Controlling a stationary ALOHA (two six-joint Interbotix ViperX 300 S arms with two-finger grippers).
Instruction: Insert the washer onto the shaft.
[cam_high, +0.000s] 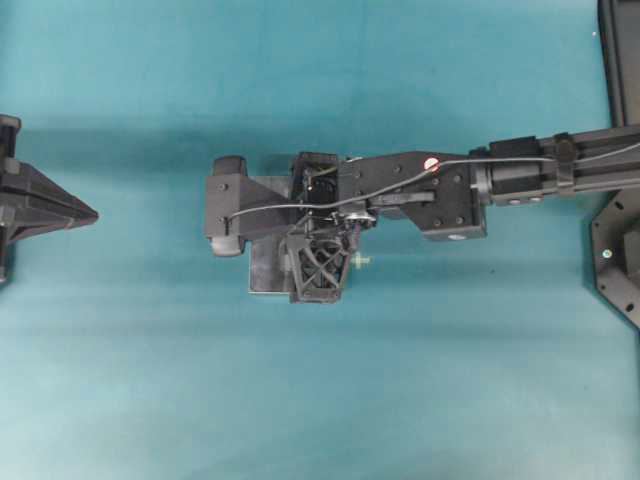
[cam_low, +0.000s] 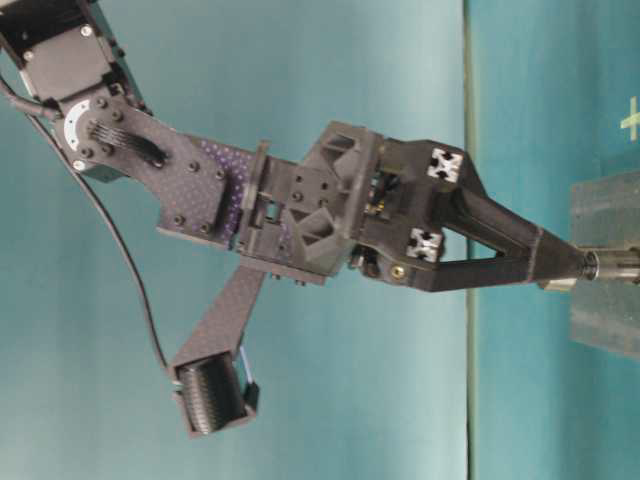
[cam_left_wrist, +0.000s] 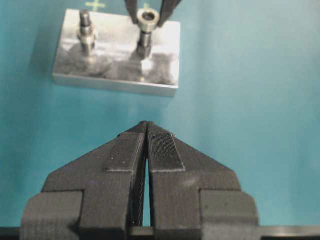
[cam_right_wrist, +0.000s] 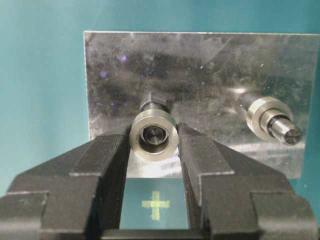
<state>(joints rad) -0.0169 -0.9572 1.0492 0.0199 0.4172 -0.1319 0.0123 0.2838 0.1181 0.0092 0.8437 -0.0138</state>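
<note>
Right pincer (cam_right_wrist: 154, 142) pinches the washer (cam_right_wrist: 154, 136) btwn its pads, right over the near shaft (cam_right_wrist: 152, 103) on the metal block (cam_right_wrist: 200, 65). Left pincer (cam_left_wrist: 146, 131) sits pressed together, well apart from the block, w/ nothing in it. Risk: washer bore slightly off-axis, so it catches on the shaft tip, tilts or slips out of the pads. A second shaft (cam_right_wrist: 274, 119) already carries a washer.

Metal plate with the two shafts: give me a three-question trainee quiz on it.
1. True or false: the right gripper grips the washer over a shaft.
2. How many shafts stand on the metal plate? A one, B two, C three.
3. Fill in: the left gripper is ____.

Key: 1 true; 2 B, one under the washer and the other shaft beside it; 3 shut.
</note>
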